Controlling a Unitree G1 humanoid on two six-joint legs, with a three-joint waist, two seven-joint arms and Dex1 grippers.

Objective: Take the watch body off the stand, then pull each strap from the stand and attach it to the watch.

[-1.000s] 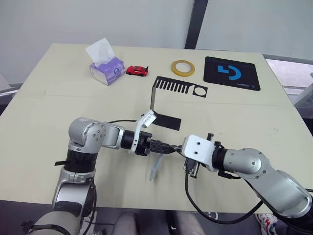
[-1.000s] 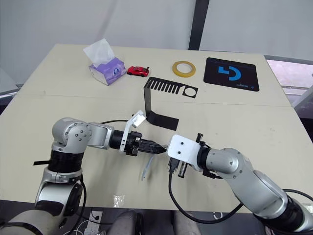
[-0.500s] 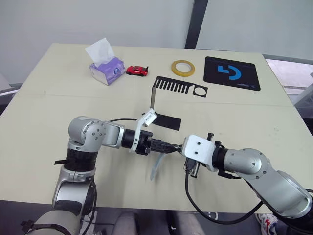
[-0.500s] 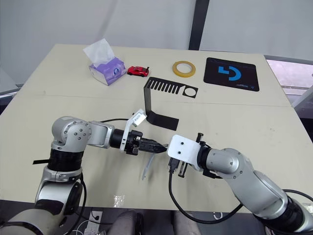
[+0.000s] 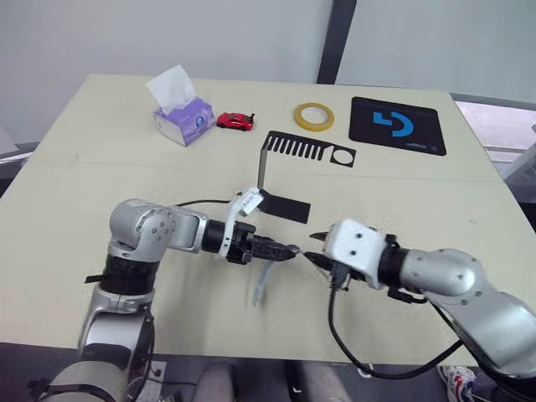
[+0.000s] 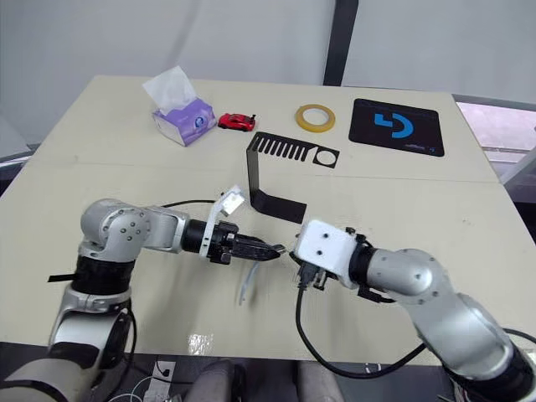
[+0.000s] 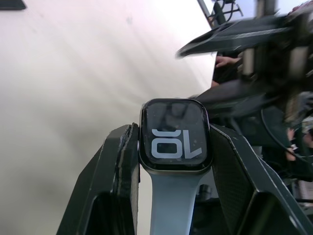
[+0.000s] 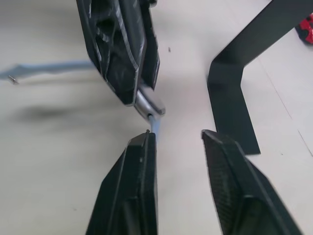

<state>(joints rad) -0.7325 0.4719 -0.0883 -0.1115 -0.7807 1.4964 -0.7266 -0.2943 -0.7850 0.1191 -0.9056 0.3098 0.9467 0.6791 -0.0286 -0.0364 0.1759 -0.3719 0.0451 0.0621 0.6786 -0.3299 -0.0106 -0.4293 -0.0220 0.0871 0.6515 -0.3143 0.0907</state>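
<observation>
Watch body (image 7: 175, 135) clenched in left gripper (image 5: 289, 249), both straps (image 5: 261, 285) attached; right gripper (image 8: 178, 142) released at 3 o'clock, setting the watch down likely next.

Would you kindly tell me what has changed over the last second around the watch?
The right gripper has drawn back slightly from the left gripper, opening a gap, with its fingers apart. The left gripper still clamps the watch body, and both straps are attached to it. The stand, red toy car and tape roll have not moved.
</observation>
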